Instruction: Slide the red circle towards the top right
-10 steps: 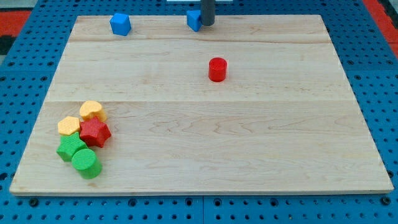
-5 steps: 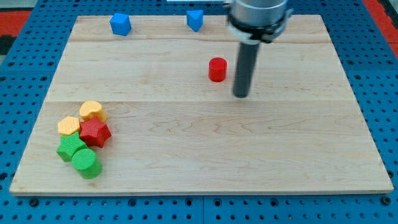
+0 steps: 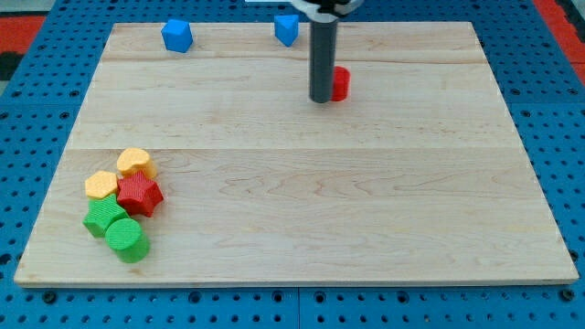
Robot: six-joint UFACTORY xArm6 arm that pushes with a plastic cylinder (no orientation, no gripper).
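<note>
The red circle point(image 3: 340, 83) sits on the wooden board point(image 3: 292, 210) in the upper middle, partly hidden by my rod. My tip point(image 3: 320, 99) touches the board at the circle's lower left side, against it. Only the right part of the circle shows past the rod.
Two blue blocks stand near the view's top edge: one point(image 3: 176, 36) at the left, one point(image 3: 287, 28) just up-left of the rod. At the lower left is a cluster: a yellow heart point(image 3: 135, 163), a yellow block point(image 3: 101, 185), a red star point(image 3: 139, 194), a green block point(image 3: 103, 217) and a green cylinder point(image 3: 126, 239).
My tip swung from the circle's lower right round to its lower left side. The red circle has moved up and to the right.
</note>
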